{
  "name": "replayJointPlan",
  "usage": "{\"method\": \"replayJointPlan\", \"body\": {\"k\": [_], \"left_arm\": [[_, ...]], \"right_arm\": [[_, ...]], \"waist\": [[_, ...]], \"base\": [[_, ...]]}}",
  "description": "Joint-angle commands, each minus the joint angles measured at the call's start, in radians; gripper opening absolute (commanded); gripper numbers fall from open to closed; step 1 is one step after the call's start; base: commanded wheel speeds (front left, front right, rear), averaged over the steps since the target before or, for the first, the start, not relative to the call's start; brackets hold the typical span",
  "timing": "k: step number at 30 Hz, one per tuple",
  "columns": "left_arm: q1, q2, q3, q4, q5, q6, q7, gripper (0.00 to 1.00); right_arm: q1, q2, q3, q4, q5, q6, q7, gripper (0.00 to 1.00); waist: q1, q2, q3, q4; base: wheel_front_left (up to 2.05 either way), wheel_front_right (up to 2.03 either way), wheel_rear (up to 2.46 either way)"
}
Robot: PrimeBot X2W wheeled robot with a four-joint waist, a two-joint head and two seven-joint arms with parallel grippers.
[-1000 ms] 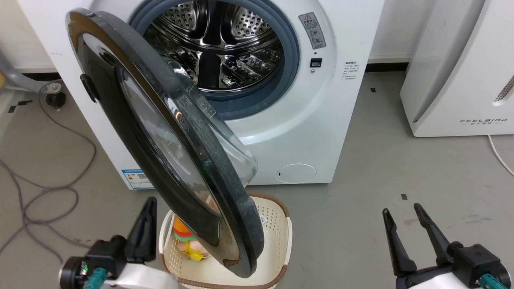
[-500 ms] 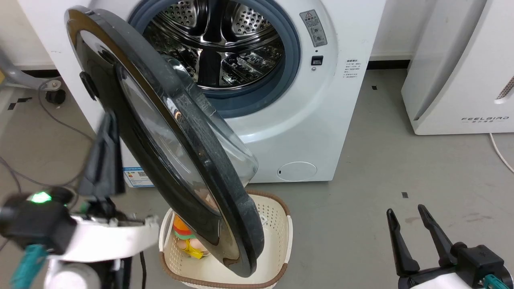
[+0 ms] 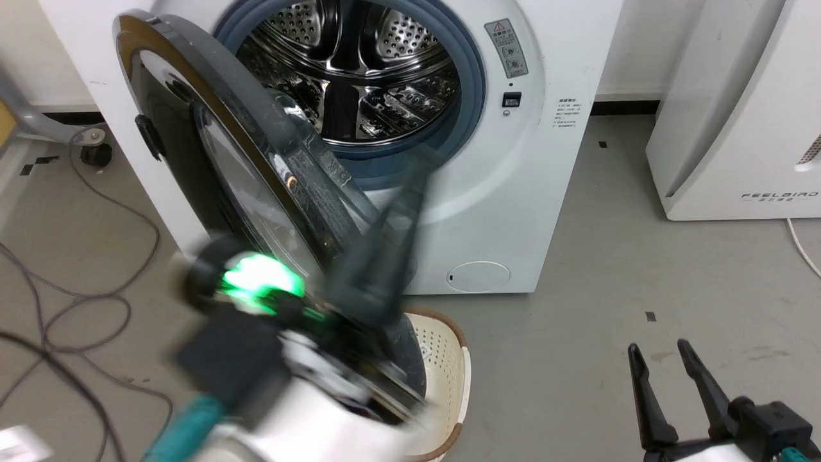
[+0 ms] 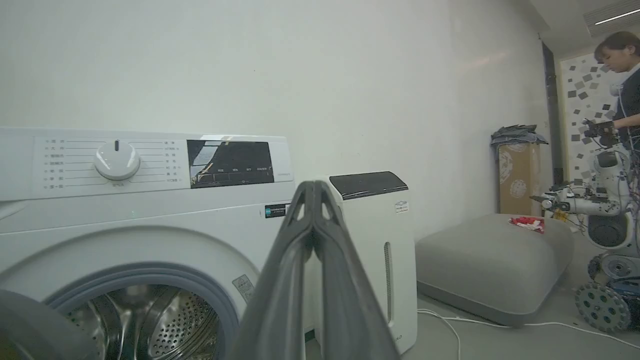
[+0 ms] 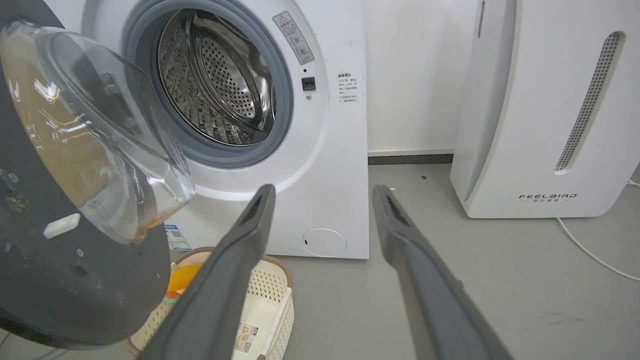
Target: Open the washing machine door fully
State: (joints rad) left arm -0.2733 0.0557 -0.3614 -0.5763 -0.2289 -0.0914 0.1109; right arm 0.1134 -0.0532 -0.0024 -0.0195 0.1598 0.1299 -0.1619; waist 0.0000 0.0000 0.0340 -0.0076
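Left gripper [image 4: 314, 186], fingers together, swung from 9 o'clock to 3 o'clock of half-open washing machine door [image 3: 168, 149]; outward push judged next.

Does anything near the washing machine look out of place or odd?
Yes. A cream laundry basket stands on the floor right under the half-open washing machine door, so the door's lower edge hangs over it. Loose grey cables also lie in loops on the floor left of the washing machine. Nothing looks spilled or broken.

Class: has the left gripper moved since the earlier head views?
Yes: the left gripper swung right, from left of the washing machine door to across its rim.
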Motion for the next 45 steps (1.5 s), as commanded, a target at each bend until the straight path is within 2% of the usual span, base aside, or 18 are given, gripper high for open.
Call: {"method": "replayJointPlan", "body": {"k": [1,7,12,17,23,34,38,39,45], "left_arm": [[0.016,0.0,-0.031,0.003,-0.013,-0.005,0.02,0.0],[0.106,0.016,-0.218,0.081,-0.072,-0.021,0.145,0.0],[0.198,0.054,-0.283,0.187,-0.085,-0.014,0.202,0.0],[0.225,0.062,-0.26,0.298,-0.062,0.027,0.168,0.0],[0.159,0.031,-0.209,0.445,-0.045,0.079,0.069,0.0],[0.09,0.013,-0.177,0.621,-0.06,0.122,-0.04,0.0],[0.119,0.027,-0.169,0.626,-0.059,0.139,-0.053,0.0],[0.172,0.05,-0.174,0.581,-0.047,0.159,-0.058,0.0],[0.263,0.082,-0.176,0.489,-0.045,0.194,-0.044,0.0]], "right_arm": [[0.02,0.003,-0.001,0.004,0.006,0.001,-0.007,1.0],[0.037,0.003,-0.004,0.008,0.009,0.001,-0.004,1.0],[0.041,0.003,0.001,0.007,0.01,0.001,0.0,1.0],[0.042,0.003,0.002,0.004,0.01,0.001,0.003,1.0],[0.039,0.003,0.002,0.003,0.013,0.001,0.005,1.0],[0.034,0.003,0.009,0.013,0.018,0.001,0.001,1.0],[0.032,0.003,0.01,0.02,0.018,0.001,-0.001,1.0],[0.032,0.003,0.008,0.029,0.02,0.001,-0.003,1.0],[0.031,0.003,0.006,0.042,0.021,0.001,-0.004,1.0]], "waist": [[0.0,0.0,-0.002,0.002],[0.0,0.0,-0.009,0.007],[0.0,0.0,-0.012,0.003],[0.0,0.0,-0.009,0.001],[0.0,0.0,-0.001,0.001],[0.0,0.0,0.007,0.008],[0.0,0.0,0.008,0.012],[0.0,0.0,0.008,0.02],[0.0,0.0,0.002,0.047]], "base": [[0.0,0.0,0.0],[0.0,0.0,0.0],[0.0,0.0,0.0],[0.0,0.0,0.0],[0.0,0.0,0.0],[0.0,0.0,0.0],[0.0,0.0,0.0],[0.0,0.0,0.0],[0.0,0.0,0.0]]}}
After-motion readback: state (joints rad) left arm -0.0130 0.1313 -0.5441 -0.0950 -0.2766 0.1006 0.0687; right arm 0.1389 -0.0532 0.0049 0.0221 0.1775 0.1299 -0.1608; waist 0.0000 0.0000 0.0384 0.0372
